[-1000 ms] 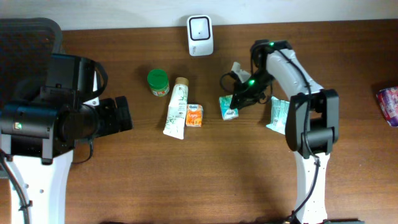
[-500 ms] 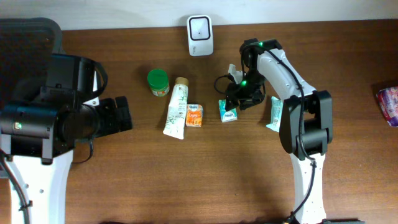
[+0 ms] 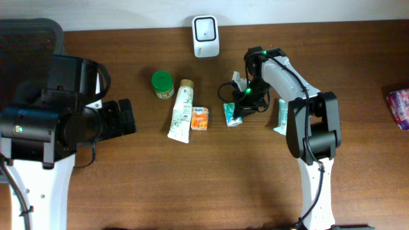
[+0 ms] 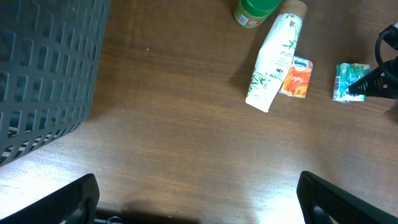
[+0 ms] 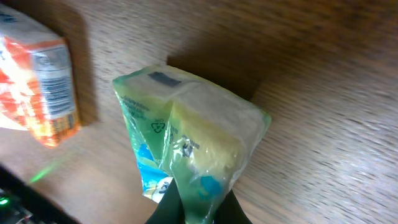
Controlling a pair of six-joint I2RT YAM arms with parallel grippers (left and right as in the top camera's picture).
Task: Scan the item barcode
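A green tissue pack [image 3: 232, 115] lies on the wooden table, right of centre. My right gripper [image 3: 242, 104] is shut on it, pinching one end of its wrapper. In the right wrist view the green pack [image 5: 186, 134] fills the middle, its end squeezed between my right gripper's [image 5: 199, 210] dark fingers. A white scanner [image 3: 206, 28] stands at the table's back edge, apart from the pack. My left gripper [image 4: 199, 200] hangs open over bare wood at the left, holding nothing.
An orange pack [image 3: 200, 119], a white tube [image 3: 181, 112] and a green-lidded jar [image 3: 162, 84] lie left of the held pack. Another green and white pack [image 3: 284, 119] lies to its right. A pink item [image 3: 399, 107] sits at the right edge, a dark mesh basket [image 4: 43, 68] at the left.
My right gripper has moved down a little onto the green pack and has closed on its end. The left arm has not moved.
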